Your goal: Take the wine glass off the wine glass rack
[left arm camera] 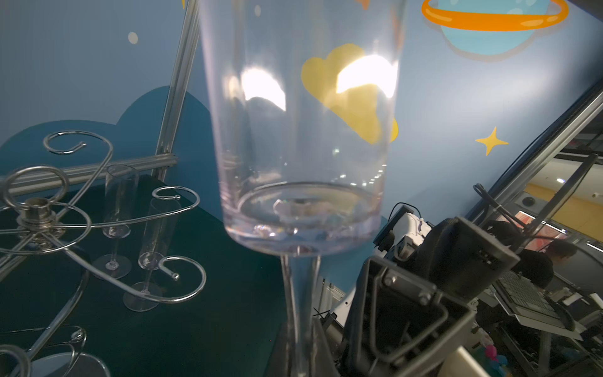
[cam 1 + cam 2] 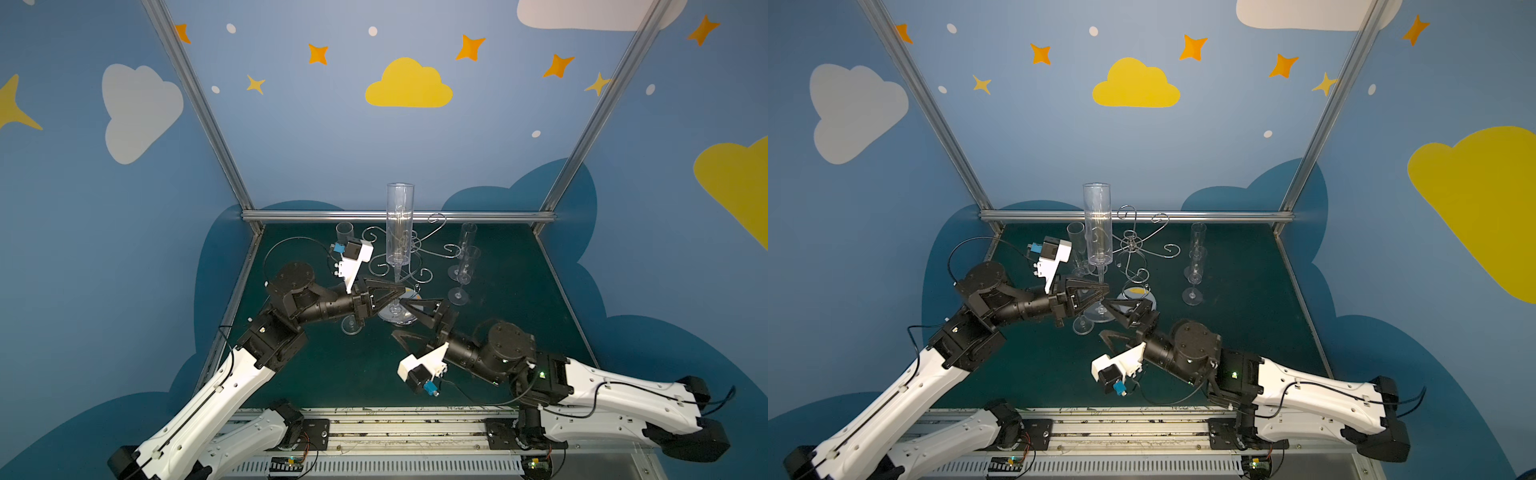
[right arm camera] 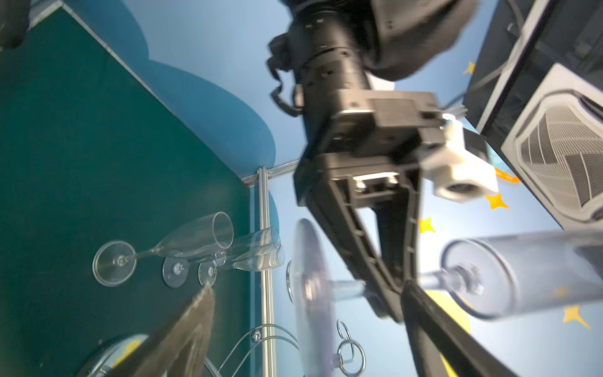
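A: Grip first — what has the left gripper [image 2: 401, 291] got?
B: It is pinched tight on the stem of the wine glass [image 2: 400, 224], bowl up, foot off the green table [image 2: 332, 365].
A: And the right gripper [image 2: 400, 320]?
B: Spread wide, holding nothing — one finger just beside the stem.
A: The wine glass rack [image 2: 1140, 297]?
B: Just behind the glass, its curled arms apart from it; other glasses [image 2: 467, 257] stand on the table to either side.
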Tool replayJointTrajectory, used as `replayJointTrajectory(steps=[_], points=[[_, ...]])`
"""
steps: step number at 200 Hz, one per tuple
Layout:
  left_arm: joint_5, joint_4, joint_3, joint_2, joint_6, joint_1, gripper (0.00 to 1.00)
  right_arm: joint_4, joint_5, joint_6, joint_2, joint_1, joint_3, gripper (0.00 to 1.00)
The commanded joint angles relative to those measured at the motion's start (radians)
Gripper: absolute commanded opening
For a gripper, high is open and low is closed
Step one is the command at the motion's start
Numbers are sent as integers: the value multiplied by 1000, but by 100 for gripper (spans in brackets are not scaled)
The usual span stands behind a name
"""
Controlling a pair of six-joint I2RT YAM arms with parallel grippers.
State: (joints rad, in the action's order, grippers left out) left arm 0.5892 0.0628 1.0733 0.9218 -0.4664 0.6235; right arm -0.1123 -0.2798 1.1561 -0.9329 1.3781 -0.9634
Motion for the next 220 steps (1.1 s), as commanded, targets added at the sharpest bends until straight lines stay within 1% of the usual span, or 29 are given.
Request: replayJointTrajectory(steps=[1,10,24,35,45,55,65,73,77,82,97,112,132,137,161,177,189,205,220], points=[[-67,10,-9,-33,126,5,3,18,21,-256,54,-2,-104,89],[-82,14,-16,-42,167,8,3,26,35,-302,67,-3,-117,89],[-103,15,-26,-57,240,19,3,-30,26,-374,84,-5,-119,89],[-127,29,-27,-65,305,32,3,-65,2,-463,93,-11,-130,89],[-155,48,-23,-67,365,49,3,-60,-21,-549,95,-24,-157,89],[-189,60,-23,-71,418,69,3,-12,-49,-653,91,-43,-204,89],[-221,67,-24,-73,465,90,3,105,-60,-772,77,-75,-282,89],[-245,69,-26,-75,494,106,3,183,-29,-832,63,-102,-331,89],[-256,68,-28,-75,504,110,3,201,-10,-840,60,-110,-342,89],[-268,65,-30,-74,515,116,3,213,24,-894,59,-124,-350,89],[-294,54,-38,-71,545,130,3,188,63,-963,60,-149,-342,89],[-323,52,-41,-65,577,151,3,205,88,-1023,48,-183,-354,89],[-350,57,-41,-56,615,182,3,236,179,-1091,23,-226,-375,88],[-385,59,-39,-54,624,189,3,243,204,-1109,16,-236,-383,88],[-428,77,-37,-43,665,223,3,260,301,-1172,-25,-277,-413,85],[-450,80,-39,-41,684,244,3,264,330,-1207,-49,-299,-428,83],[-466,83,-43,-40,697,258,3,255,352,-1232,-61,-313,-431,84],[-476,93,-47,-38,706,264,3,231,381,-1270,-71,-333,-426,84],[-481,102,-52,-37,710,266,3,201,413,-1296,-76,-345,-417,82]])
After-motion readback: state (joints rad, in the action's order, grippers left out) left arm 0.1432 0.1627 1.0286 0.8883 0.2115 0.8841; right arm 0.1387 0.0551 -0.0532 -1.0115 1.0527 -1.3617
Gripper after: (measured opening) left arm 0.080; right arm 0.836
